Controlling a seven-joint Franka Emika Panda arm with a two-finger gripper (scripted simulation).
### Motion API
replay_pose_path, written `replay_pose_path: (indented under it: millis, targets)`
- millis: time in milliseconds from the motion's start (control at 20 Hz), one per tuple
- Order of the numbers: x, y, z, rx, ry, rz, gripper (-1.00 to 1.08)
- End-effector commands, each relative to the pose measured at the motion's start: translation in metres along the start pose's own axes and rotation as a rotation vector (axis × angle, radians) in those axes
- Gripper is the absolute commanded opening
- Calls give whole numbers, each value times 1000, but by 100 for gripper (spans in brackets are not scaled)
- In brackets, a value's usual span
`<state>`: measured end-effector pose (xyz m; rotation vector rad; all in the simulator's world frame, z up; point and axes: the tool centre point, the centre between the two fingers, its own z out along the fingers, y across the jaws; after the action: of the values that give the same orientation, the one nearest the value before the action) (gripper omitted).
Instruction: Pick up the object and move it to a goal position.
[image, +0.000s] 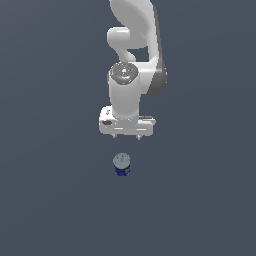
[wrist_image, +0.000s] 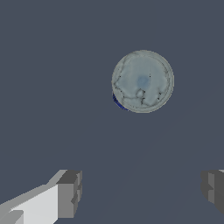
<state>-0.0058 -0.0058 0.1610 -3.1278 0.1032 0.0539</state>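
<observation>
In the exterior view, a white, jointed robot arm (image: 135, 55) is seen reaching down over a plain dark grey-blue floor (image: 50, 200), ending in a wide white gripper (image: 126, 136) that holds nothing. A small upright cylindrical can with a silvery-grey round top and dark blue side (image: 122, 164) is shown standing on the floor, apart from the gripper. In the wrist view, the can's mottled round top (wrist_image: 142, 81) is seen from above, and two grey fingertips (wrist_image: 70, 192) are spread wide apart, well clear of the can.

Bare grey floor (image: 55, 200) surrounds the can (image: 122, 164) on every side; nothing crowds the spread jaws' path
</observation>
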Motion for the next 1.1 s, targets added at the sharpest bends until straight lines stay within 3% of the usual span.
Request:
replay_pose_path:
  millis: [0, 450, 1050]
  targets:
    - [0, 0, 0, 0, 0, 0, 100]
    - [10, -19, -15, 13, 36, -52, 100]
    - [17, -16, -11, 9, 36, -87, 100]
